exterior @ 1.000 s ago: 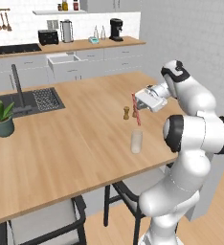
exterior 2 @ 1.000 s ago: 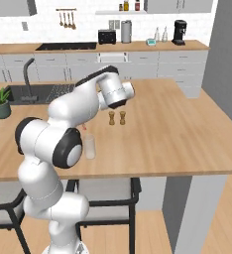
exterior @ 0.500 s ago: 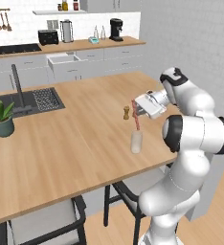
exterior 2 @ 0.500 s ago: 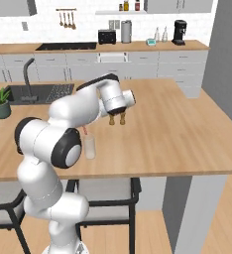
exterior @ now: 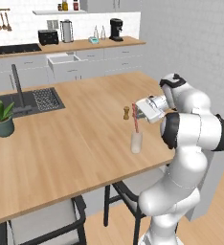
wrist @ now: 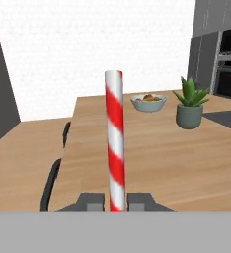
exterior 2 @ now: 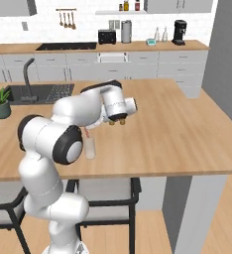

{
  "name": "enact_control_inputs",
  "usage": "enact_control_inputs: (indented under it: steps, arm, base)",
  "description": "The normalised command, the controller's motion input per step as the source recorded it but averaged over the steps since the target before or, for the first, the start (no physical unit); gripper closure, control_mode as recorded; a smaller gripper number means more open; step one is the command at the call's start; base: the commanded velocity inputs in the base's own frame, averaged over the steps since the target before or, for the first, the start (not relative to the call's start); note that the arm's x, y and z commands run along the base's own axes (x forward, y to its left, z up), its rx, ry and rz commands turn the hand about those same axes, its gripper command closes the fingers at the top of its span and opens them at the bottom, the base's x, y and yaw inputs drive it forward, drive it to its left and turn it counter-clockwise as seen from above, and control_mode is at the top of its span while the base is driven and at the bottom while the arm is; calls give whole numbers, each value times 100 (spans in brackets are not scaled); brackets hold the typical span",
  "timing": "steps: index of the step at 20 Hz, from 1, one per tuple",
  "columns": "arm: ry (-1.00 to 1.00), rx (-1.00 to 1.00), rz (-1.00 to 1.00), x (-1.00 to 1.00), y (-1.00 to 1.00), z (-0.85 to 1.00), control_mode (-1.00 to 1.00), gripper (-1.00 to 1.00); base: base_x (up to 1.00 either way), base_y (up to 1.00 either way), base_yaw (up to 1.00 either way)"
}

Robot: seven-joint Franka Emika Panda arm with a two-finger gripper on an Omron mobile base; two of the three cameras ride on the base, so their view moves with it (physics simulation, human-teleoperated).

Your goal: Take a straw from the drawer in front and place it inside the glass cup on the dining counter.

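Note:
The straw (exterior: 135,118), red and white striped, hangs nearly upright from my gripper (exterior: 137,111), which is shut on its upper part. Its lower end reaches the rim of the glass cup (exterior: 136,142), a clear tumbler near the front edge of the dining counter (exterior: 80,139). In the hand view the straw (wrist: 115,143) rises between the fingertips (wrist: 90,201). From the right my forearm covers the hand; a bit of straw (exterior 2: 88,133) shows above the glass cup (exterior 2: 90,148). The drawer (exterior: 65,60) stands pulled open in the far cabinet row.
A brown shaker (exterior: 126,112) stands just behind the glass; two shakers (exterior 2: 116,122) show under my hand. A potted plant (exterior: 2,119) and the sink with black faucet (exterior: 18,91) are at the left. Stools (exterior: 128,191) stand under the front edge. A bowl (wrist: 148,102) sits farther along the counter.
My hand has come down with the straw, bringing its lower end from above the counter to the mouth of the glass. The grip stays shut.

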Motion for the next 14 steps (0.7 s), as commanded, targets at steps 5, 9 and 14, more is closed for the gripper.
enact_control_inputs:
  steps: [5, 9, 14]
  arm:
    - [0, 4, -1, 30, -16, -19, -100, 100]
    - [0, 7, 0, 30, -1, -17, -100, 100]
    - [0, 6, 0, 29, 0, -23, -100, 100]
  base:
    - [0, 0, 0]
    - [0, 0, 0]
    - [0, 0, 0]
